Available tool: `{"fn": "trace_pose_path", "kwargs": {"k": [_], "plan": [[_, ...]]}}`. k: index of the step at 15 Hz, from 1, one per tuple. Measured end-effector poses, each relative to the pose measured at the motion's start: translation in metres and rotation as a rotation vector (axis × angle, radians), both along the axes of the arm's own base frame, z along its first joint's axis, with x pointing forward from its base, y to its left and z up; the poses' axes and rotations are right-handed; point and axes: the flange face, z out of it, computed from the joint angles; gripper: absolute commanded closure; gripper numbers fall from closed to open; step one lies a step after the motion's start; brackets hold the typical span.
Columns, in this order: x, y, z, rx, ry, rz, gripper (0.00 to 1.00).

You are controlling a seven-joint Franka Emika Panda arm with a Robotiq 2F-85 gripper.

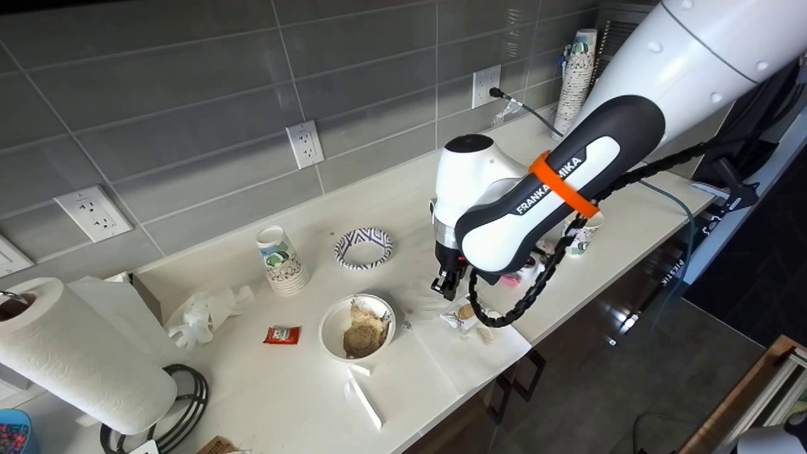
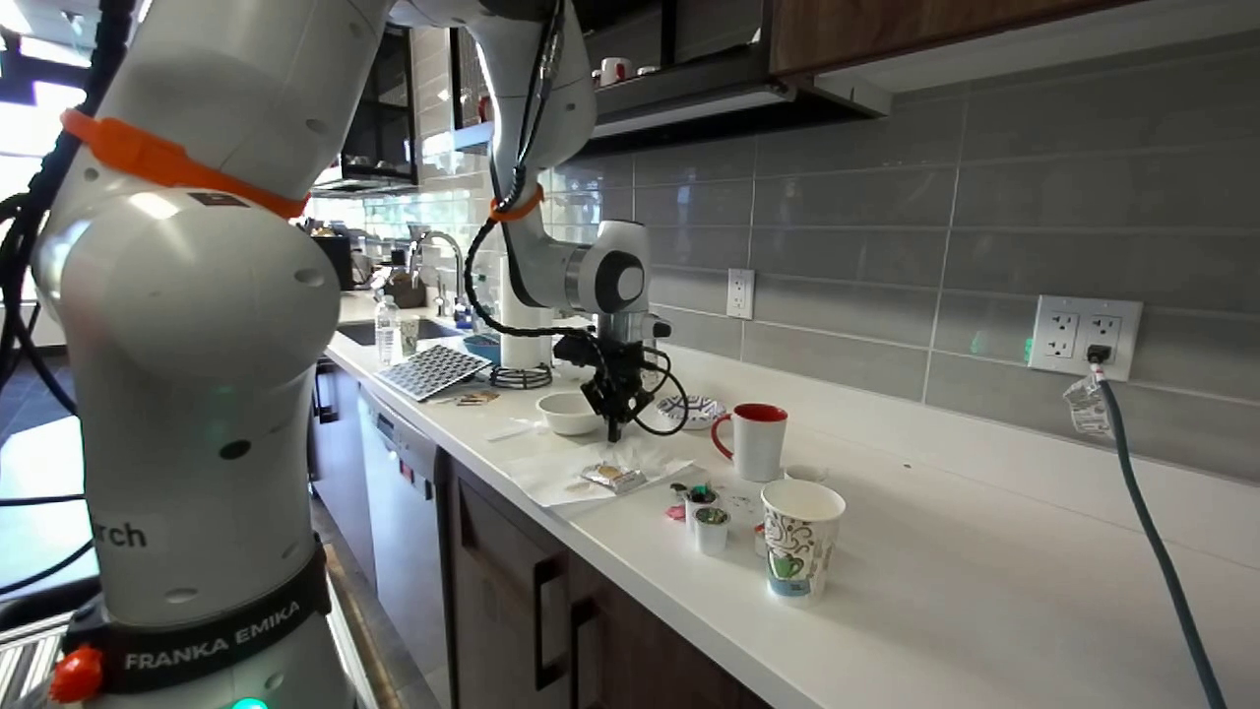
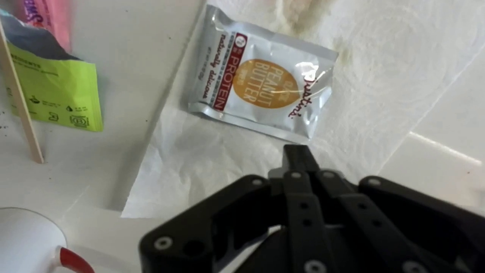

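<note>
My gripper (image 3: 300, 153) is shut, with its black fingertips together and nothing visible between them. In the wrist view the tips are just below a silver peanut butter packet (image 3: 265, 81), which lies flat on a white paper towel (image 3: 182, 163). The gripper also shows in both exterior views (image 1: 446, 291) (image 2: 615, 431), above the counter near the packet (image 2: 612, 478). A white bowl (image 1: 329, 331) with brown and pale powdery contents stands beside the towel. A white mug with a red handle (image 3: 28, 242) shows at the wrist view's lower left; it is upright in an exterior view (image 2: 760, 443).
A green packet (image 3: 60, 89), a wooden stick (image 3: 22, 102) and a pink packet (image 3: 55, 22) lie left of the towel. Small pods (image 2: 711, 530) and a paper cup (image 2: 802, 542) stand nearby. Stacked cups (image 1: 282, 265), a patterned dish (image 1: 342, 253), a red packet (image 1: 282, 335) and a paper roll (image 1: 82, 353) are farther along.
</note>
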Motion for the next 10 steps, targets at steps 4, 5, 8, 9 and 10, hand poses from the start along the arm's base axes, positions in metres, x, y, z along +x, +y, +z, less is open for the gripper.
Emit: {"fn": "trace_pose_path", "kwargs": {"k": [4, 5, 8, 9, 10], "plan": [[-0.003, -0.006, -0.009, -0.024, 0.011, -0.058, 1.0], [-0.003, -0.008, -0.012, -0.026, 0.015, -0.065, 1.0], [-0.004, -0.009, -0.02, -0.028, 0.026, -0.069, 1.0], [-0.004, -0.009, -0.023, -0.028, 0.029, -0.069, 1.0], [-0.005, -0.008, -0.026, -0.029, 0.035, -0.068, 1.0]]}}
